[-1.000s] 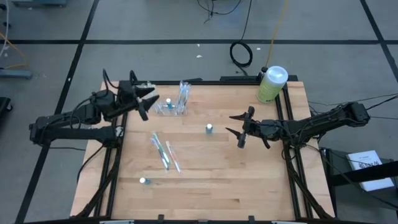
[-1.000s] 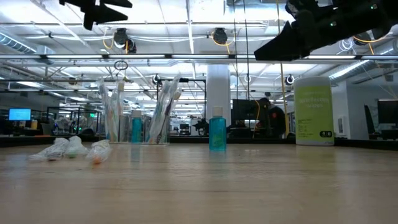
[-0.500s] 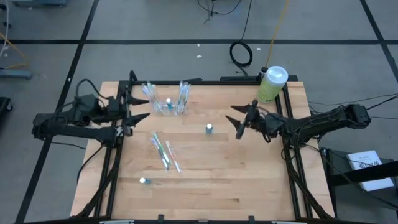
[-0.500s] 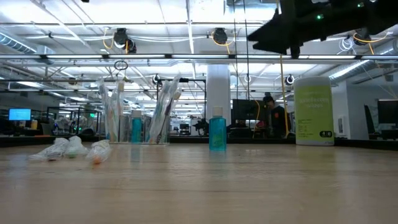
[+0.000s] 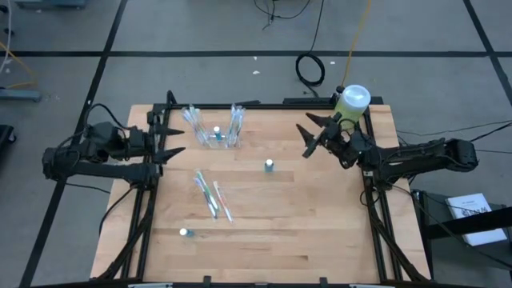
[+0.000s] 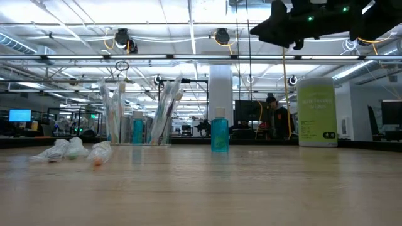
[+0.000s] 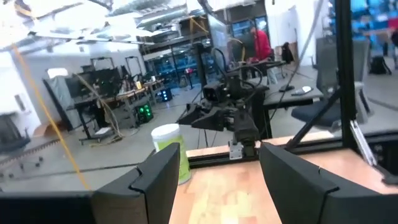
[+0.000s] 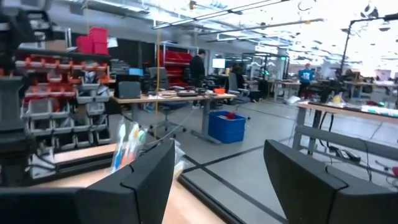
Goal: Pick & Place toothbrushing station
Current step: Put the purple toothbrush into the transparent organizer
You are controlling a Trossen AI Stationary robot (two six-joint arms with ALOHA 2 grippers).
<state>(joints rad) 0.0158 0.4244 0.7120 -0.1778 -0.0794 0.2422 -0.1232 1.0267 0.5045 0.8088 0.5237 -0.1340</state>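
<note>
Low view, nearest first: the pale wooden tabletop (image 6: 201,188) has a smooth, faintly grained surface that runs level to its far edge. On it, toward the front, lie a few toothbrushes in crinkled clear wrappers (image 6: 72,150), which look soft and shapeless from this height. Behind them stands the toothbrushing station (image 6: 141,122), a small transparent plastic holder with tall, thin-walled compartments side by side; long wrapped brushes lean inside the outer ones and a small blue bottle is seen in the middle. In the high view the toothbrushing station (image 5: 214,128) stands upright near the far edge of the tabletop, toward the left side. A little to its right, and nearer the middle, stands a small teal bottle (image 6: 219,133) with a clear cap. Another small capped bottle (image 5: 184,233) lies close to the near left corner. At the far right corner stands the large green bottle (image 5: 349,107), cylindrical with a round white cap.

The left pincer (image 5: 166,142) is at the left edge of the tabletop (well apart from the holder); its two dark fingers are spread wide and hold nothing. The right pincer (image 5: 318,136) hangs above the far right part of the tabletop, just beside the green bottle, fingers also apart and empty.

Beyond the tabletop is a big workshop hall with grey floor, ceiling lamps, benches, monitors and a person (image 6: 275,119) standing far away.
</note>
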